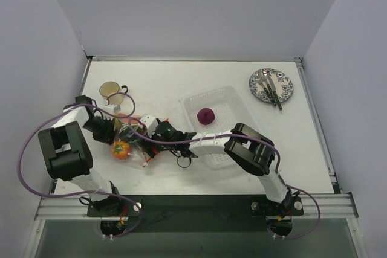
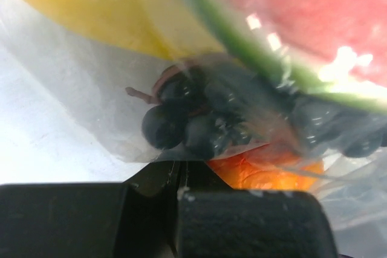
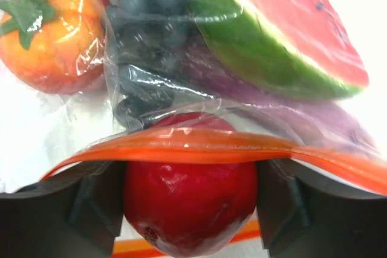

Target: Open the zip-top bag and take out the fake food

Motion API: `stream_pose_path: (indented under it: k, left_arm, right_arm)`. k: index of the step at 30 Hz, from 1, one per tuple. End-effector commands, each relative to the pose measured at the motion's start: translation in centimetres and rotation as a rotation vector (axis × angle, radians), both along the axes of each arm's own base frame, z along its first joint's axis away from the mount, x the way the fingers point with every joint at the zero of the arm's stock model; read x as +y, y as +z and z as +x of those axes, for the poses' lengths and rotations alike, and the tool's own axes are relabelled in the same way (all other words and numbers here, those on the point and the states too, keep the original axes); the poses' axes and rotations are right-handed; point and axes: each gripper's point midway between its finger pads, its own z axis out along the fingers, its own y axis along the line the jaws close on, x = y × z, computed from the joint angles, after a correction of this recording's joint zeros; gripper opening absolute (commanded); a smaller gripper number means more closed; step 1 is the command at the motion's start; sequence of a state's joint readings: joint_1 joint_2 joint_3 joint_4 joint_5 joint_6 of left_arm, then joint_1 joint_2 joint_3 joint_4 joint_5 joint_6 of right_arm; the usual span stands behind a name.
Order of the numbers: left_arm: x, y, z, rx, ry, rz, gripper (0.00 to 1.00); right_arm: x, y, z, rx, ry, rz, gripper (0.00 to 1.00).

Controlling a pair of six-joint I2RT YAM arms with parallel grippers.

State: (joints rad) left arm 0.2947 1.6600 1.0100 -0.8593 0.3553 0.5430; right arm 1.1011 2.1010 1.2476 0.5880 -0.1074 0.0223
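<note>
The zip-top bag [image 1: 134,132] lies left of centre, and its orange zip strip [image 3: 211,146] stands open at the mouth. My right gripper [image 3: 190,180] reaches into the mouth and is shut on a red fruit [image 3: 184,209]. Inside the bag are a watermelon slice [image 3: 284,34], dark grapes [image 3: 142,64], an orange fruit with a green top [image 3: 51,28] and a purple piece [image 3: 284,110]. My left gripper [image 2: 181,170] is shut on the bag's plastic next to the grapes [image 2: 181,122]; a yellow piece [image 2: 91,10] shows above. A purple fruit [image 1: 206,116] lies in the clear tray [image 1: 233,98].
A cup [image 1: 112,92] stands behind the bag at the left. A patterned plate [image 1: 271,86] with cutlery sits at the back right. The right arm crosses in front of the tray's near edge. White walls close in the table on three sides.
</note>
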Motion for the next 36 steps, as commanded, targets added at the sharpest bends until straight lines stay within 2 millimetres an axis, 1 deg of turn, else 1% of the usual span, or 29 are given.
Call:
stream_pose_path:
  k: [1, 2, 3, 4, 5, 6, 7, 8, 9, 10, 12, 13, 14, 15, 16, 17, 18, 20, 21, 22, 23, 24, 25, 26, 28, 29, 31, 35, 36]
  left_arm:
    - [1.8, 2.0, 0.4, -0.040, 0.043, -0.011, 0.00]
    - [2.5, 2.4, 0.8, -0.057, 0.049, 0.000, 0.00]
    - [3.2, 2.5, 0.8, -0.061, 0.064, 0.008, 0.00]
    - [3.9, 2.4, 0.9, -0.057, 0.076, 0.018, 0.00]
    - [4.9, 2.5, 0.8, -0.061, 0.096, 0.029, 0.00]
    - [5.5, 2.7, 1.2, -0.072, 0.106, 0.043, 0.00]
    - [5.9, 2.6, 1.2, -0.069, 0.112, 0.048, 0.00]
    - [6.2, 2.7, 1.2, -0.072, 0.119, 0.051, 0.00]
    - [6.2, 2.9, 1.2, -0.072, 0.119, 0.050, 0.00]
    - [6.1, 3.1, 1.3, -0.080, 0.119, 0.043, 0.00]
    - [5.5, 3.4, 1.4, -0.084, 0.119, 0.030, 0.00]
    - [5.2, 3.6, 1.5, -0.091, 0.119, 0.021, 0.00]
    - [4.9, 3.7, 1.4, -0.091, 0.117, 0.016, 0.00]
    - [4.4, 3.8, 1.6, -0.093, 0.105, 0.014, 0.00]
    - [4.0, 3.9, 1.4, -0.093, 0.099, 0.011, 0.00]
    - [3.6, 3.9, 1.4, -0.093, 0.094, 0.009, 0.00]
    - [3.1, 4.0, 1.4, -0.097, 0.079, 0.009, 0.00]
    - [2.3, 3.6, 1.2, -0.085, 0.070, 0.006, 0.00]
    - [1.9, 3.5, 1.2, -0.083, 0.059, 0.006, 0.00]
    - [1.6, 3.2, 0.9, -0.073, 0.055, 0.002, 0.00]
    - [1.4, 3.0, 0.9, -0.072, 0.054, 0.002, 0.00]
    - [1.3, 2.9, 0.9, -0.067, 0.052, 0.005, 0.00]
    - [1.1, 2.7, 0.8, -0.062, 0.050, 0.004, 0.00]
    - [0.9, 2.4, 0.5, -0.056, 0.047, 0.004, 0.00]
    - [1.1, 2.0, 0.2, -0.045, 0.048, 0.016, 0.00]
    - [1.1, 1.7, -0.1, -0.036, 0.046, 0.020, 0.00]
    - [1.4, 1.1, -0.5, -0.021, 0.042, 0.038, 0.00]
    - [2.1, -0.2, -1.1, -0.013, 0.036, 0.085, 0.00]
    - [2.4, -0.7, -1.6, 0.004, 0.035, 0.105, 0.00]
  right_arm:
    - [-2.5, 1.6, -0.2, -0.038, -0.044, -0.017, 0.47]
    - [-3.1, 1.7, -0.2, -0.058, -0.042, -0.035, 0.36]
    - [-3.5, 2.2, -0.2, -0.065, -0.050, -0.037, 0.33]
    - [-4.1, 3.9, 0.0, -0.089, -0.068, -0.019, 0.31]
    - [-4.9, 4.0, -0.5, -0.094, -0.062, -0.029, 0.31]
    - [-5.6, 4.8, -0.1, -0.116, -0.088, -0.028, 0.31]
    - [-6.1, 6.9, -0.1, -0.137, -0.098, 0.005, 0.31]
    - [-6.9, 7.4, -0.1, -0.151, -0.110, 0.004, 0.32]
    - [-7.6, 8.3, 0.2, -0.165, -0.126, 0.012, 0.32]
    - [-8.3, 10.2, 0.4, -0.189, -0.146, 0.039, 0.33]
    - [-10.8, 11.2, 2.2, -0.228, -0.246, 0.023, 0.33]
    - [-12.0, 12.7, 2.9, -0.249, -0.297, 0.040, 0.33]
    - [-13.2, 13.1, 3.7, -0.260, -0.349, 0.037, 0.33]
    - [-15.9, 13.2, 5.3, -0.279, -0.476, 0.016, 0.33]
    - [-17.7, 13.7, 6.2, -0.292, -0.556, 0.005, 0.32]
    - [-19.4, 13.7, 7.1, -0.302, -0.635, -0.021, 0.28]
    - [-23.1, 13.2, 8.5, -0.314, -0.811, -0.085, 0.25]
    - [-26.0, 12.1, 9.3, -0.319, -0.918, -0.161, 0.23]
    - [-27.7, 10.8, 9.6, -0.296, -0.989, -0.229, 0.22]
    - [-29.3, 10.2, 10.0, -0.280, -1.044, -0.263, 0.21]
    - [-30.1, 9.6, 10.1, -0.267, -1.071, -0.295, 0.21]
    - [-31.0, 8.6, 10.0, -0.261, -1.092, -0.350, 0.25]
    - [-31.2, 8.2, 10.0, -0.259, -1.102, -0.360, 0.34]
    - [-31.3, 8.1, 9.9, -0.259, -1.101, -0.365, 0.57]
    - [-31.0, 8.3, 9.8, -0.253, -1.081, -0.352, 0.75]
    - [-30.7, 8.5, 9.7, -0.262, -1.068, -0.346, 0.92]
    - [-29.9, 10.2, 9.8, -0.308, -1.052, -0.302, 1.00]
    - [-27.2, 14.0, 8.9, -0.440, -0.934, -0.312, 1.00]
    - [-25.8, 15.0, 8.2, -0.468, -0.897, -0.283, 1.00]
